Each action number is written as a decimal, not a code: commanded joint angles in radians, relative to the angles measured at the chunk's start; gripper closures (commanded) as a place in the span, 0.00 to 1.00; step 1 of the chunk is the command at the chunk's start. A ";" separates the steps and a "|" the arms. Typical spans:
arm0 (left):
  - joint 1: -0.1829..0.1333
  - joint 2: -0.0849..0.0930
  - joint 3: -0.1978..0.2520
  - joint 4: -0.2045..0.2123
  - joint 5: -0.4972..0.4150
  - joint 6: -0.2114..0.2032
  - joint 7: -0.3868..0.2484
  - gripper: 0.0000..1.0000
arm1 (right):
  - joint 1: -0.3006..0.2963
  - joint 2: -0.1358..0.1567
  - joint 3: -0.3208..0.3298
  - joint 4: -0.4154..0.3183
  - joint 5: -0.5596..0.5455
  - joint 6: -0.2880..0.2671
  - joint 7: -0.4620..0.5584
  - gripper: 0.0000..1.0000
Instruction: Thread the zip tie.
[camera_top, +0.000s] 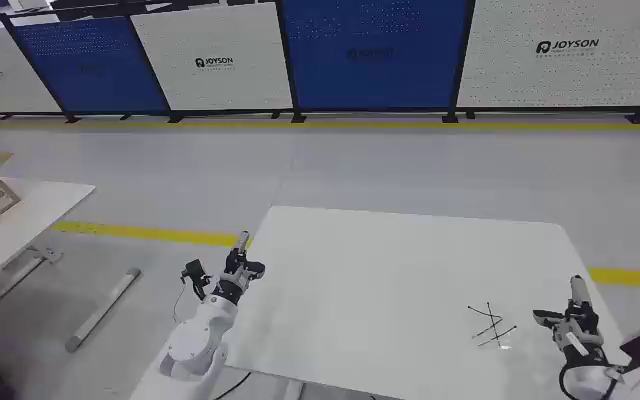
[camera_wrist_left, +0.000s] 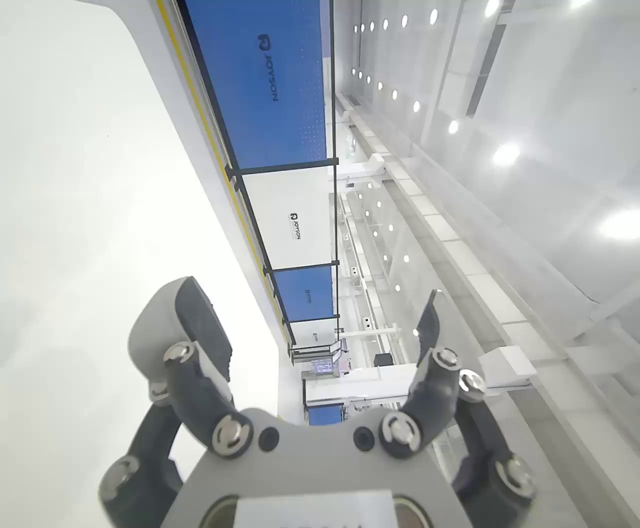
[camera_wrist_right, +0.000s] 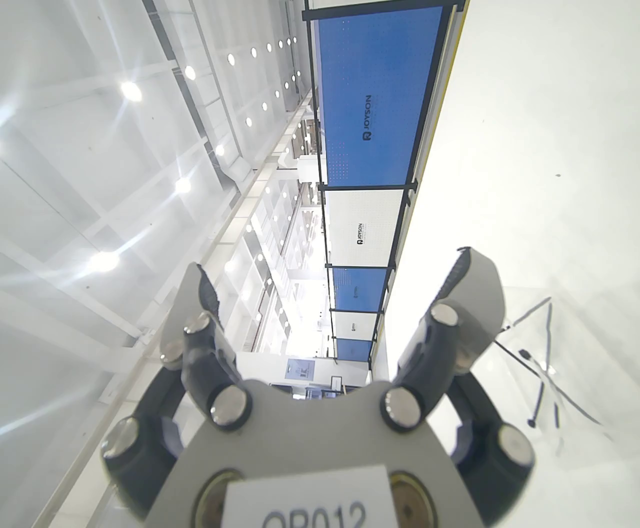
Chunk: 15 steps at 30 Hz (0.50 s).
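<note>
Left gripper (camera_wrist_left: 312, 300) jaws apart, holding nothing, at the left edge of the white table (camera_top: 400, 270). Right gripper (camera_wrist_right: 332, 265) jaws apart too, also holding nothing, at the right edge. Black zip ties (camera_top: 490, 322), a few crossed loosely, lie flat near right gripper on its table-centre side, not touching it. They are well apart from left gripper.

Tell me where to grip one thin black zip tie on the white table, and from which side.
Probably take a free end outside the crossing of the thin black zip ties, coming straight down with the open right hand beside them: they lie flat and overlap at their middles.
</note>
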 joint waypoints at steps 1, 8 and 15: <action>0.000 0.000 0.000 0.000 0.000 0.000 0.000 0.00 | 0.000 0.000 0.000 0.000 0.000 0.000 0.000 0.22; 0.000 0.000 0.000 0.000 0.000 0.000 0.000 0.00 | 0.000 0.000 0.000 0.000 0.000 0.000 0.000 0.00; 0.000 0.000 0.000 0.000 0.000 0.000 0.000 0.00 | -0.008 0.017 0.051 0.019 -0.016 0.018 0.263 0.00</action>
